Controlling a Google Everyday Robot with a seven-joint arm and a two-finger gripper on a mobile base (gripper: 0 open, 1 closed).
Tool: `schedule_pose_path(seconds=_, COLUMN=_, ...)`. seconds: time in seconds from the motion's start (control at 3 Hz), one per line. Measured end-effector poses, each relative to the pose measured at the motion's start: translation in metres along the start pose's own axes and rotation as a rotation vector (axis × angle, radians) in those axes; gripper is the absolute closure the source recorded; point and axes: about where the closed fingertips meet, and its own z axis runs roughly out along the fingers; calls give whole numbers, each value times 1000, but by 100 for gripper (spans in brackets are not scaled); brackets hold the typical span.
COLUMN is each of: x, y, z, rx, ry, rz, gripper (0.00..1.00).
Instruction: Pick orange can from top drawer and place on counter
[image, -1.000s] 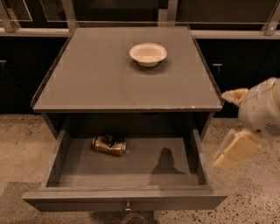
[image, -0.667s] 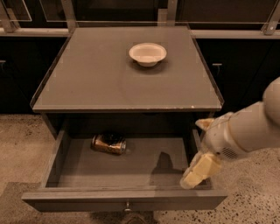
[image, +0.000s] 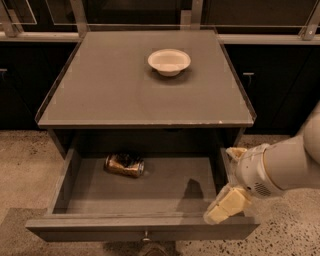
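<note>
The orange can (image: 124, 165) lies on its side in the left half of the open top drawer (image: 165, 187). The drawer's grey front panel (image: 90, 231) carries a small knob (image: 146, 233) at centre. The counter (image: 125, 95) above it is flat and grey. My gripper (image: 230, 179) is open and empty, with one cream finger (image: 236, 152) by the drawer's right wall and the other (image: 225, 205) over its front right corner. It is well to the right of the can and not touching it.
A white bowl (image: 169, 61) stands at the back centre of the counter. Dark cabinets (image: 280, 85) line the back wall. Speckled beige floor (image: 25, 170) surrounds the cabinet. My white arm (image: 290, 162) comes in from the right.
My gripper has moved left and down, from beside the cabinet's right side to over the drawer's right front corner. The can and the bowl have not moved.
</note>
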Motion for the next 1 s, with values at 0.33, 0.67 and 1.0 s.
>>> schedule_pose_path(seconds=0.33, x=-15, y=7, z=45, rx=-7, ry=-98, rz=14, gripper=0)
schedule_pose_path(seconds=0.67, x=-53, y=5, z=83, rx=11, ry=-210, rz=-14, gripper=0)
schedule_pose_path(seconds=1.0, x=-87, y=-4, z=107, rx=19, ry=-251, rz=-57, gripper=0)
